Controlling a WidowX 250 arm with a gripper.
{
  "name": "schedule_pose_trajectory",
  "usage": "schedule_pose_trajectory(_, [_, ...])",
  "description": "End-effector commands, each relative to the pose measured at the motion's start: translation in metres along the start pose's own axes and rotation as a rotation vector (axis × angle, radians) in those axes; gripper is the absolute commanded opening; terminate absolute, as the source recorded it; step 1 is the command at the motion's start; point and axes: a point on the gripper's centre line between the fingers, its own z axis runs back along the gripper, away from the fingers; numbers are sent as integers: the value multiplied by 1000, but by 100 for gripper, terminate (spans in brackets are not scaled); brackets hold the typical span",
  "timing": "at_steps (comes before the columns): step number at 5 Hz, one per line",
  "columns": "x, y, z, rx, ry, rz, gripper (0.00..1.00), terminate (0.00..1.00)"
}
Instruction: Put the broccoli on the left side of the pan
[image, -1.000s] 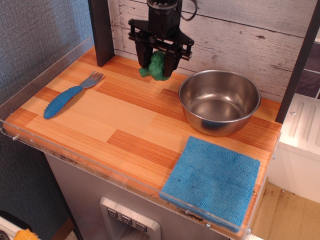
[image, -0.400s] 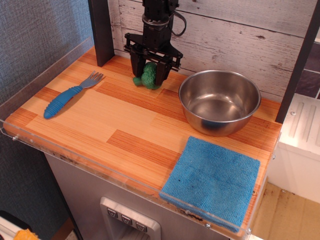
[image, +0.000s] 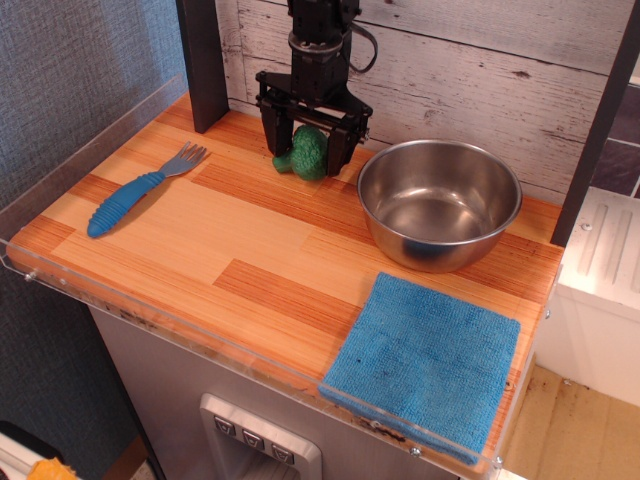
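One arm, one moment inspected; entries run largest item to smallest.
Counter (image: 200, 225): striped wood-laminate top with a clear plastic edge guard, directly beneath the tool.
Cloth (image: 425, 360): blue terry square, nap rough, lying flat well forward and right of the tool.
Pan (image: 440, 203): round polished steel bowl with rolled rim and no handle, standing just right of the tool, apart from it.
Gripper (image: 309, 150): black two-finger unit pointing straight down, fingers parted with the floret between them; whether the pads press on it or have let go cannot be told.
Fork (image: 138, 190): blue ribbed handle, grey tines, lying well left of the tool.
Broccoli (image: 306, 156): small dark-green bumpy crown, paler stub at its lower left, sitting low between the fingers at or near counter level, left of the pan rim.
Governing relation: floret lies directly under the tool, so judged nearly placed; a straight lift after release should clear it.
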Motion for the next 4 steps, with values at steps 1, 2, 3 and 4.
schedule_pose_trajectory(1, [-32,2,117,-9,-147,-7,100,0])
schedule_pose_trajectory(2, [-65,-18,128,-39,-143,-35,100,0])
schedule_pose_trajectory(3, [-98,-33,108,-28,-77,-84,100,0])
schedule_pose_trajectory(4, [-115,-39,92,-48,-59,-103,100,0])
